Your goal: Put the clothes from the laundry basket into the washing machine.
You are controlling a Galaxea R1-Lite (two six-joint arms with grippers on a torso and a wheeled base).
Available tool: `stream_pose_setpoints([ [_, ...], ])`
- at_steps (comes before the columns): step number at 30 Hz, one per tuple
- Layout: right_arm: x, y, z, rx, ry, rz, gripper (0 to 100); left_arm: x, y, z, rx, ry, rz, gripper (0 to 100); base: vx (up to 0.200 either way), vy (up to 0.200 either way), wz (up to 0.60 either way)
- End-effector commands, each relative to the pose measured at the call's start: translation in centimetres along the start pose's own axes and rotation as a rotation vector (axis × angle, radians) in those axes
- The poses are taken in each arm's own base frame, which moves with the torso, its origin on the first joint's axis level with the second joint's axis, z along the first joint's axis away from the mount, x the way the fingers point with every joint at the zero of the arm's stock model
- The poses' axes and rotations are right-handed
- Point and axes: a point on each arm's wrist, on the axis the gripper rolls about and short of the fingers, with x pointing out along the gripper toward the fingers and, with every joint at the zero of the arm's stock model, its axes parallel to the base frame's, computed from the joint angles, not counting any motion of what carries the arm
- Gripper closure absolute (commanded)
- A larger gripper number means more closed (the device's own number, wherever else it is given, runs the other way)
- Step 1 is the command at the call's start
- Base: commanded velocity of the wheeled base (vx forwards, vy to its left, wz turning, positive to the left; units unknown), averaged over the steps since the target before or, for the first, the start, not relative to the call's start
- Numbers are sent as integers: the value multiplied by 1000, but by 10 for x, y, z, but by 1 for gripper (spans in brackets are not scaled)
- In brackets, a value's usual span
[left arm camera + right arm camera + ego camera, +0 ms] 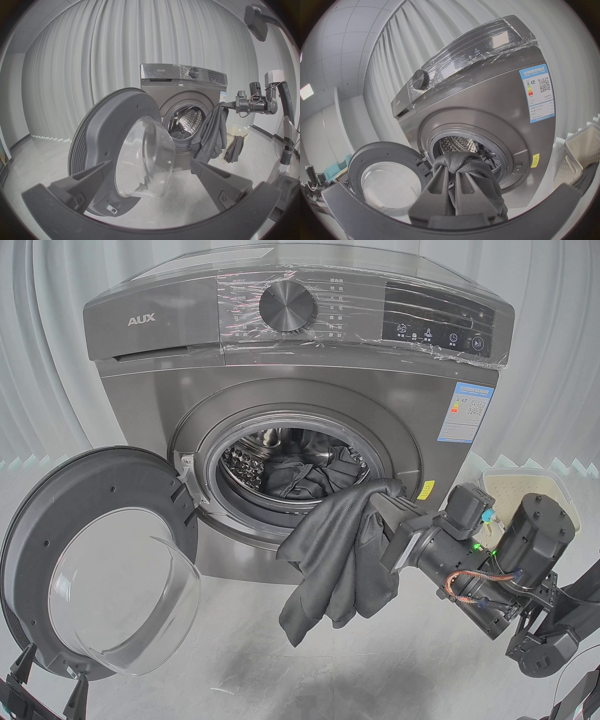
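Dark grey cloth dominates the head view: a garment (340,552) hangs from the right pincer (387,499), which is clamped on its upper edge just in front of the washing machine (294,377), at the lower right of the round opening. Most of the fabric droops down the machine's front, outside the drum, so we judge the carry nearly done and the drop not yet made. Other dark clothes (306,474) lie inside the machine. The door (94,559) stands swung wide to the machine's left, leaving the opening free. The laundry basket (531,487) sits on the floor just right of the machine, behind the right arm.

From the left wrist view, the left pincer (150,164) has its fingers apart and holds nothing. It sits in front of the machine on the door's side (well out of the other arm's path, we would say). A further dark piece (233,150) hangs over the basket's rim, so more is left to move.

From the right wrist view, the two fingers press together on a bunched fold and point at the opening. We think the arm must go deeper before letting go, or the trailing cloth may slide back out over the machine's lip.
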Motion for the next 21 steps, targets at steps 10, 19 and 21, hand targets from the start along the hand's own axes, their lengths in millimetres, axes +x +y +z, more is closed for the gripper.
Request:
stream_pose_setpoints([
  [10,16,12,-3,108,4,21,100,-2,0,4,-15,-50,5,0,0,0,0],
  [19,20,33,4,139,-21,149,100,9,-1,81,-95,-20,-308,0,0,0,0],
  [21,24,32,6,140,-33,138,100,27,-2,72,-106,86,-379,0,0,0,0],
])
